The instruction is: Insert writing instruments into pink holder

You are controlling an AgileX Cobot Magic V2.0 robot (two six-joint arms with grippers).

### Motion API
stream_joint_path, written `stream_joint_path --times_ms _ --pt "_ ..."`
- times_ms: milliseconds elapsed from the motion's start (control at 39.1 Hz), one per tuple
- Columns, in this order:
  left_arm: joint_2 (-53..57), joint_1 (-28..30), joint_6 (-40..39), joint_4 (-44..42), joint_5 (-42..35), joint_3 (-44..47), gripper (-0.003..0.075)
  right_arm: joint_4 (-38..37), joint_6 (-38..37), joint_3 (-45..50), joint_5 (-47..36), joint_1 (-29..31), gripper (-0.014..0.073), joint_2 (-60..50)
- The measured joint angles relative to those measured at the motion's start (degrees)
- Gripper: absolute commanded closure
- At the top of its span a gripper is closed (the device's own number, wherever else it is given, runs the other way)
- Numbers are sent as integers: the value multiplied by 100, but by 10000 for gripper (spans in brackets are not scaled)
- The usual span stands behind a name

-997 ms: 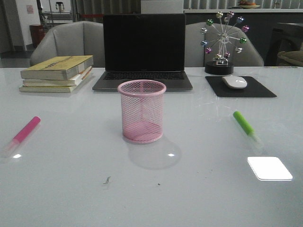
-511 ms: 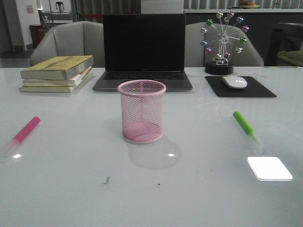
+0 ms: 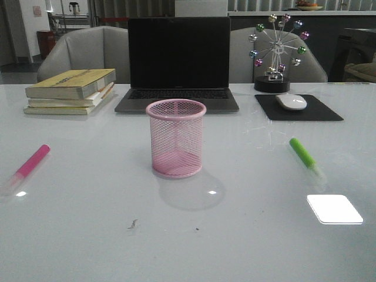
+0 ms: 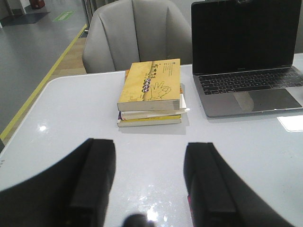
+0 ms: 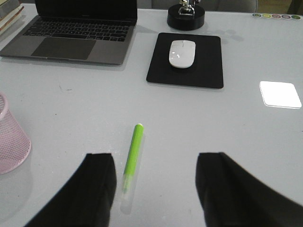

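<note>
The pink holder (image 3: 176,138) stands upright mid-table with nothing in it; its edge also shows in the right wrist view as the pink holder (image 5: 11,138). On the table to its left lies the pink marker (image 3: 32,163), and to its right the green marker (image 3: 304,154). Neither gripper shows in the front view. My right gripper (image 5: 156,187) hangs open above the table, with the green marker (image 5: 133,153) lying on the table well below and beyond its fingers, untouched. My left gripper (image 4: 150,189) is open over bare table; only a pink sliver (image 4: 190,204) peeks past one finger.
A laptop (image 3: 178,61) stands behind the holder. A stack of books (image 3: 70,91) lies at the back left. At the back right are a white mouse (image 3: 291,101) on a black pad (image 3: 320,111) and a ferris-wheel ornament (image 3: 275,53). Grey chairs stand beyond the table.
</note>
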State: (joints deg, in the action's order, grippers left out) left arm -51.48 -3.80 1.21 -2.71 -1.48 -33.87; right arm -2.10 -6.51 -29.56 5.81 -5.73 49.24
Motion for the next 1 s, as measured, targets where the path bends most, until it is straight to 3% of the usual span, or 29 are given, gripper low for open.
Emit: stream_joint_path --times_ms 153,383,690,997 --pt "0 0 0 0 -10 0 314 0 0 -219 110 0 104 49" --pt "0 0 0 0 -34 0 314 0 0 -1196 1095 0 104 790" --pt "0 0 0 0 -34 0 315 0 0 -3147 2671 0 104 3257" --pt "0 0 0 0 -34 0 315 0 0 -4619 3232 -204 104 5028"
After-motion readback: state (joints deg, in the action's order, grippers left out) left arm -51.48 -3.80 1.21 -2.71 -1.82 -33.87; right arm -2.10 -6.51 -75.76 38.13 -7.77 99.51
